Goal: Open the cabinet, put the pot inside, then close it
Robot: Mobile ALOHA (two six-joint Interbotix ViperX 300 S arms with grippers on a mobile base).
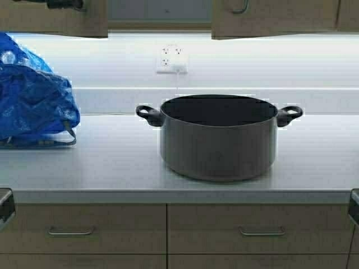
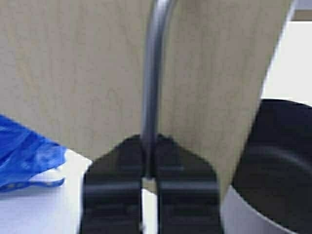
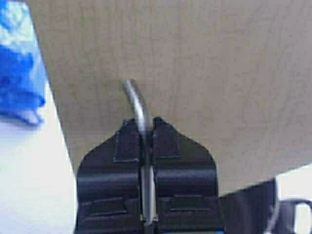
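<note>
I have left gripper clamped on slim metal bar handle of beige wood-grain cabinet door; right gripper clamped on second door's handle. Large dark grey pot stands on white surface, below cabinet. My worry: pull not following hinge arc, thin round bar slips out; door edge maybe swings near blue plastic bag.

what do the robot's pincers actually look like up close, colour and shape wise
Both look alike. The left pincer and the right pincer each have two matte black fingers, broad and blocky at the base with stepped, moulded ridges, tapering by angled shoulders to narrow tips. The surfaces look like plain plastic. No cables, labels or markings show in either wrist view except a blue strip at the base of the right pincer, and the arms themselves are barely visible.
</note>
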